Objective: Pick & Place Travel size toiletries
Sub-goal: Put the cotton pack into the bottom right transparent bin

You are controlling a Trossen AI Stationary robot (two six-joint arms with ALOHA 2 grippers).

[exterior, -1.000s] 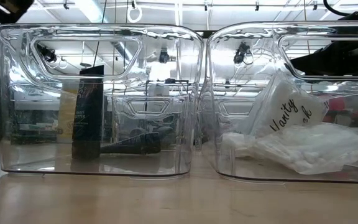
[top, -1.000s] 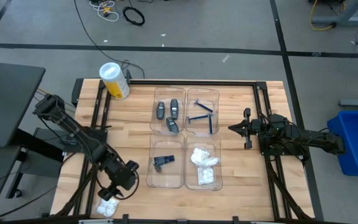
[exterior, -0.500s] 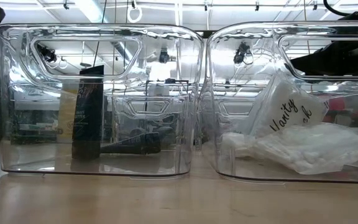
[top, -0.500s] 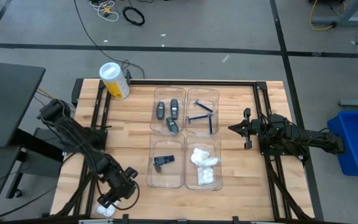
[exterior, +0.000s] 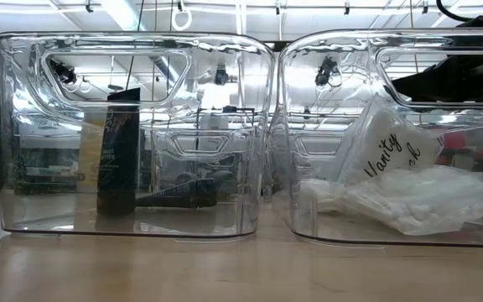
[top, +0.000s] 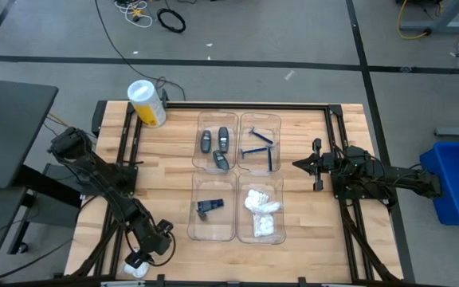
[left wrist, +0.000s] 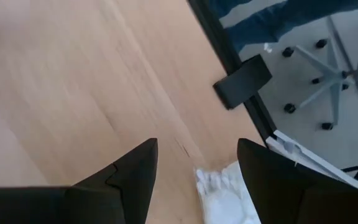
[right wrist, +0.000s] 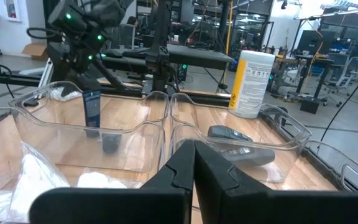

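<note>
My left gripper (top: 144,253) has moved down from beside the trays to the near-left corner of the table (top: 174,159), and now sits right over the loose white packet (top: 136,268) lying at that edge. Fingers are partly open with nothing in them; in the left wrist view the packet (left wrist: 229,196) lies just ahead, in the gap between the two fingers (left wrist: 126,177). My read: approach is done, next is drop and close on it, then carry it to the packet tray (top: 261,209), which is well to the right of the loose packet and already holds several.

Right gripper (top: 300,164) is parked just right of the trays, fingers pressed together, empty.

Razors (top: 258,150) and grey tubes (top: 216,145) sit in the far trays, two dark tubes (top: 209,206) in the tray left of the packet tray.

Surface is bare wood butcher block on a black frame. The packet is close to the edge, so there's a risk of nudging it off. Grey floor with cables and a chair base beyond.
</note>
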